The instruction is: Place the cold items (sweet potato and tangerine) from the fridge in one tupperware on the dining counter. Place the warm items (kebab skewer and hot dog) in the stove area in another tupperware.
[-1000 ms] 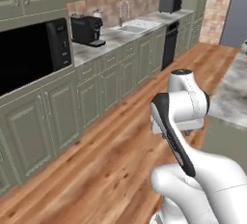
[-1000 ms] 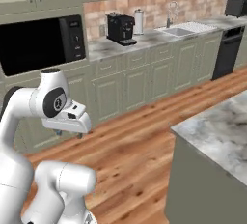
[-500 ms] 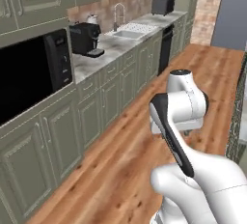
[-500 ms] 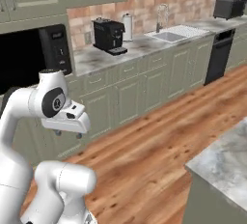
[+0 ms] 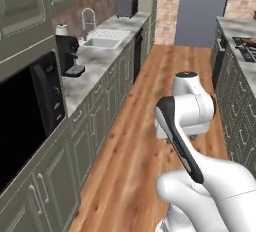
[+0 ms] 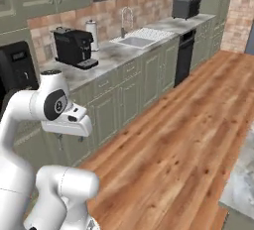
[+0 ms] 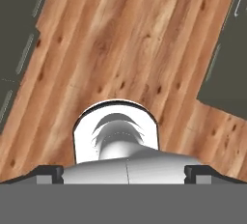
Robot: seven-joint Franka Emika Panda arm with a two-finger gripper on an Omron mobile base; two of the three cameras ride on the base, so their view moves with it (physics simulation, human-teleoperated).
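At the bottom of the hand view the tool [image 7: 123,170] is seen pointing straight down at the wooden floor [image 7: 130,39], its two dark tips standing far apart at the lower left and lower right with nothing between them, so it is released and empty. The arm [image 5: 187,121] is kept folded close over the base at the lower right of the left base view, probably because the base is being driven and a tucked arm clears the cabinets on both sides. Along the left of that view a bench [image 5: 95,66] is passed, carrying a black coffee machine [image 5: 67,56], then a sink [image 5: 105,38] with a tap, then a dark toaster-like box [image 5: 126,6] further up. At the upper right edge a black stove [image 5: 246,46] is partly caught on the opposite bench; whether warm food lies beside it cannot be told from so thin a slice. At the top centre, furthest off, a plain grey panel is set in the brick wall, and the cold items are presumably behind the fridge door.
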